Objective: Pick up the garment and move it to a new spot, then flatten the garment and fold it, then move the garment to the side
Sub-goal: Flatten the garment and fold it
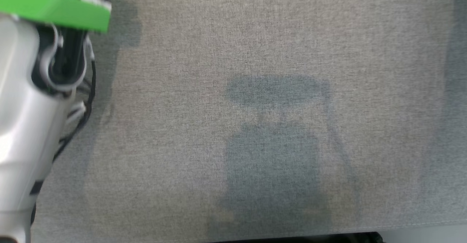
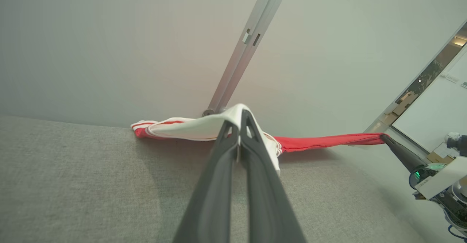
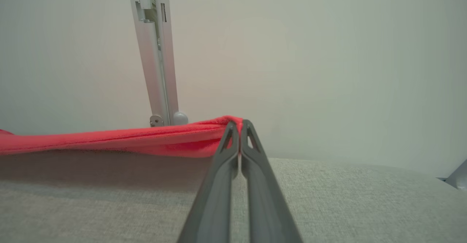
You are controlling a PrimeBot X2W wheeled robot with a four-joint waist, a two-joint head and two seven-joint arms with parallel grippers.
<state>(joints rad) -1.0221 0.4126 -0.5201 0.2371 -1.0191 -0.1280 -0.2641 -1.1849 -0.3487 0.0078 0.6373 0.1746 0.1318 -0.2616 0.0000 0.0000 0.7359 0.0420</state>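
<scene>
Garment (image 2: 189,128), red with a white, red-striped part, stretched between the two pincers low over the grey counter (image 2: 91,184), toward its far edge, with a shadow beneath it. Left pincer (image 2: 240,117), fingers pressed together, grips the white part; right pincer (image 3: 239,124), likewise closed, pinches the red end, and the cloth runs off to that view's left. Head view: pale left forearm (image 1: 22,126) with a green strip (image 1: 54,6) over the counter; wrist views: metal post (image 3: 157,53) against the wall behind the garment.
</scene>
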